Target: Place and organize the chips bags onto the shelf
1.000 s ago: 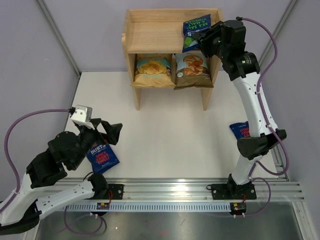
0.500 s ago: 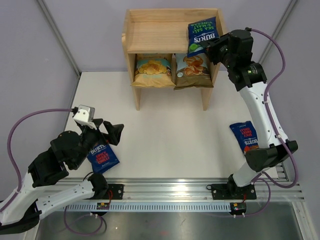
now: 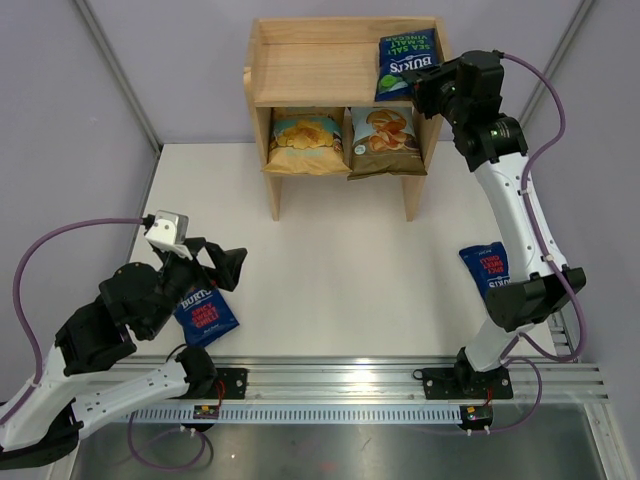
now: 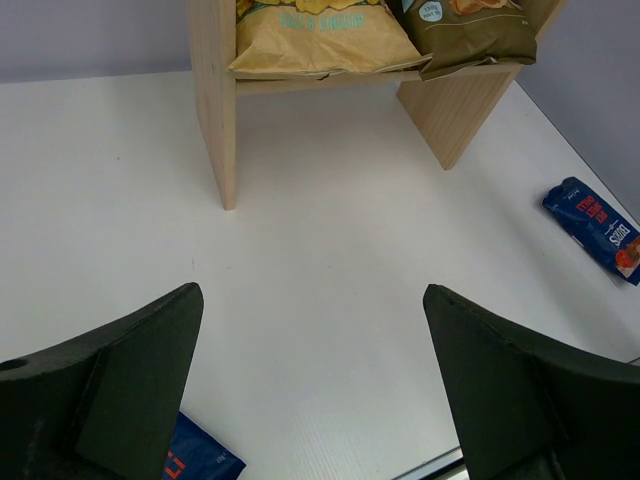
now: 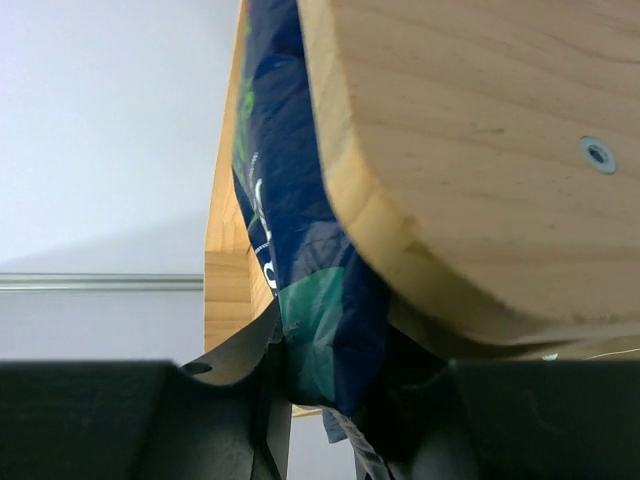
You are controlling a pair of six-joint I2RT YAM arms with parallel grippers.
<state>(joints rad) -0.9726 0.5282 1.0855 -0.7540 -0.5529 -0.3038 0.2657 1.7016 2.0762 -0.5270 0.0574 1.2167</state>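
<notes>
The wooden shelf (image 3: 300,70) stands at the table's back. On its lower tier sit the yellow bag (image 3: 306,140) and the light-blue/brown Cassava bag (image 3: 385,135). My right gripper (image 3: 422,88) is shut on the green-lettered Burts bag (image 3: 408,62) and holds it over the upper tier's right end; the right wrist view shows the bag (image 5: 300,250) pinched beside the shelf's side panel (image 5: 480,150). My left gripper (image 3: 222,265) is open, high above the table near a red-lettered Burts bag (image 3: 203,312) at front left. Another red-lettered Burts bag (image 3: 490,270) lies at right, also in the left wrist view (image 4: 595,228).
The metal rail (image 3: 330,375) with both arm bases runs along the near edge. Grey walls close in both sides and the back. Bare white tabletop (image 3: 340,250) lies between the shelf and the arms.
My right gripper has turned the green-lettered Burts bag and shifted it a little at the right end of the upper tier. The left arm has barely moved.
</notes>
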